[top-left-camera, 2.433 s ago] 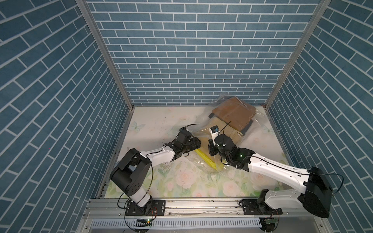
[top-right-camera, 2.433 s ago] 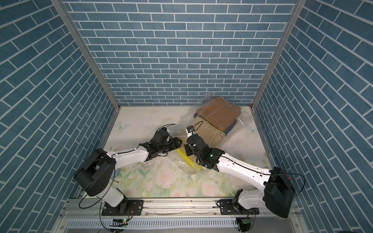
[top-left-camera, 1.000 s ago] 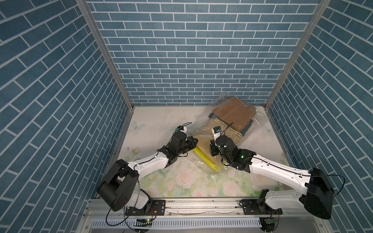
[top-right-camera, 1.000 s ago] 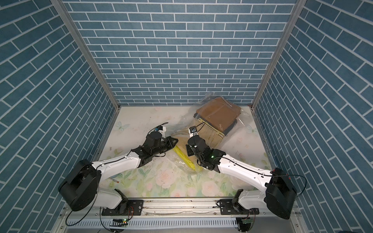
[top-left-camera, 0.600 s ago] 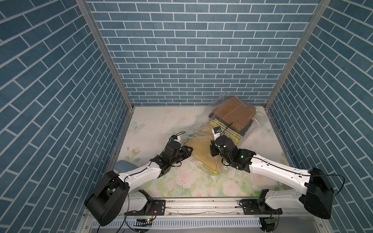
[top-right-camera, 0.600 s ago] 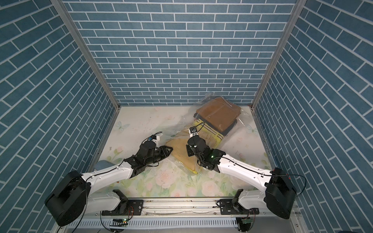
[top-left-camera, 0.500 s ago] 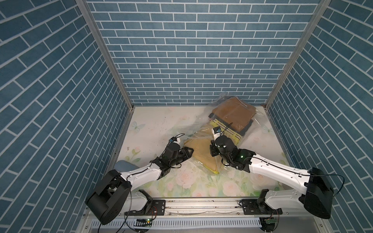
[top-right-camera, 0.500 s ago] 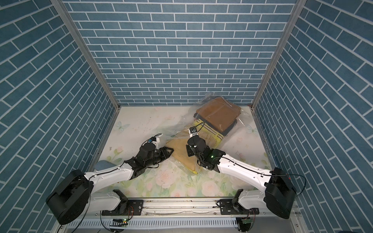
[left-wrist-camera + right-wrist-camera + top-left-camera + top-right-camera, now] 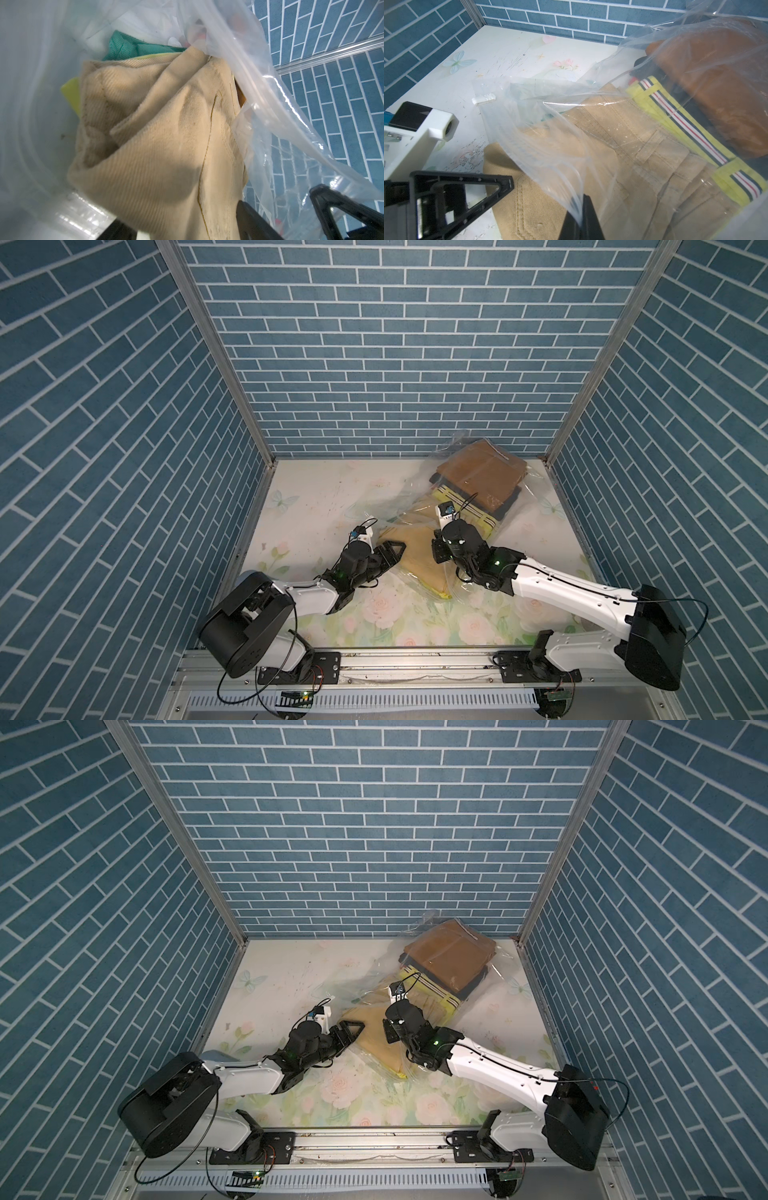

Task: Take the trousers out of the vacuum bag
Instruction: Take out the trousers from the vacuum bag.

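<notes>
khaki trousers (image 9: 417, 558) lie mid-table, their near-left end poking out of the mouth of the vacuum bag (image 9: 530, 489), the rest under the plastic. in the left wrist view that khaki cloth (image 9: 166, 145) fills the frame, with a green pair (image 9: 124, 47) and a lime-yellow edge (image 9: 71, 93) tucked behind it inside the bag (image 9: 259, 72). further back, at the far right, the bag holds a folded stack: mustard-brown trousers (image 9: 478, 477) on top, a black layer under them, then a lime-yellow pair with a striped waistband (image 9: 685, 124).

left gripper (image 9: 395, 549) sits at the near-left edge of the khaki cloth, claw spread wide. in its wrist view the cloth lies between the two open fingers and nothing is clamped.

right gripper (image 9: 438, 549) is just right of it, over the khaki pair, claw pinched tight on the upper lip of the bag. its wrist view shows the clear film (image 9: 539, 116) running down into the closed fingertips (image 9: 583, 216).

a white zip slider (image 9: 483, 97) rests on the bag's edge, on the flower-print table (image 9: 311, 497).
</notes>
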You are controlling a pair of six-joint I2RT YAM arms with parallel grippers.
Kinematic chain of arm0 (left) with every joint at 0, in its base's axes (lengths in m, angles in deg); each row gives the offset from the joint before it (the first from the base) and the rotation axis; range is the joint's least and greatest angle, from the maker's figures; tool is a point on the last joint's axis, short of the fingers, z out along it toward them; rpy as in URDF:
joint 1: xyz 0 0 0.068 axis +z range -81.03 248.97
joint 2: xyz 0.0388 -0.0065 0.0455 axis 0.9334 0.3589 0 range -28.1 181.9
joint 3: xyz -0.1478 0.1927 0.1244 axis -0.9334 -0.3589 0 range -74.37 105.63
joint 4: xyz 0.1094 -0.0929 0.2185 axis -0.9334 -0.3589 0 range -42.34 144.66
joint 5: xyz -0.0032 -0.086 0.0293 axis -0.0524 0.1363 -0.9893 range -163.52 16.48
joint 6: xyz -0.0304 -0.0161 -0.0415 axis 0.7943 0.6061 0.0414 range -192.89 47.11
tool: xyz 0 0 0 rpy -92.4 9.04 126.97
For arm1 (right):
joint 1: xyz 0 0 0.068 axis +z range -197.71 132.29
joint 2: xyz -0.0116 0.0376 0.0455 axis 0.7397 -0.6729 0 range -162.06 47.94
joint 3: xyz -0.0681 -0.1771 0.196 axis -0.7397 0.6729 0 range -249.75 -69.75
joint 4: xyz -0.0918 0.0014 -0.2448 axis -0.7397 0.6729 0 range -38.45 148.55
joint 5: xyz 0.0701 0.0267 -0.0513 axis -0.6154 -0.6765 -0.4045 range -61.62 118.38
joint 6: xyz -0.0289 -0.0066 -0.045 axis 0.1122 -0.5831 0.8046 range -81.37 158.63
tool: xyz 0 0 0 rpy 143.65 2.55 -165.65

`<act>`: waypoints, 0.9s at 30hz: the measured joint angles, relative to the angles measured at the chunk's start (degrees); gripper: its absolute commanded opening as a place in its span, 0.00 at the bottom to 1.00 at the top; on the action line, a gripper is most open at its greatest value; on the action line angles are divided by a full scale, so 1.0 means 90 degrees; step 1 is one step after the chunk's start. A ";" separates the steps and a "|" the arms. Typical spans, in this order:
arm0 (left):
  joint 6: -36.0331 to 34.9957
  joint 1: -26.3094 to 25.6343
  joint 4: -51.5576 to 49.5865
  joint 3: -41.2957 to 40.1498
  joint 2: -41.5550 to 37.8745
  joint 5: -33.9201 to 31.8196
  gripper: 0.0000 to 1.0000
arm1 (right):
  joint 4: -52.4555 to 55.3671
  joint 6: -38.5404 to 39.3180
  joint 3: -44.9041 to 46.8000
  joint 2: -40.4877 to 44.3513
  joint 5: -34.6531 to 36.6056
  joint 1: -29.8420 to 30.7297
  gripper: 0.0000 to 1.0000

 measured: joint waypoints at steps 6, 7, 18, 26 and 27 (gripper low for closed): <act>0.0294 0.0000 0.0500 0.0002 0.0352 -0.0005 0.65 | 0.0005 0.0000 0.0000 0.0000 0.0000 0.0000 0.00; 0.0323 0.0000 0.0544 0.0005 0.0359 -0.0002 0.63 | 0.0007 0.0000 0.0000 0.0000 0.0002 0.0000 0.00; 0.0301 -0.0005 0.0056 0.0253 -0.0168 -0.0100 0.62 | 0.0010 0.0000 0.0000 0.0002 0.0000 0.0000 0.00; 0.0323 -0.0005 0.0308 0.0253 0.0291 -0.0078 0.65 | 0.0005 0.0000 0.0000 0.0002 0.0000 0.0000 0.00; 0.0342 -0.0005 0.0413 0.0253 0.0427 -0.0061 0.65 | 0.0007 0.0000 0.0000 0.0002 0.0000 0.0000 0.00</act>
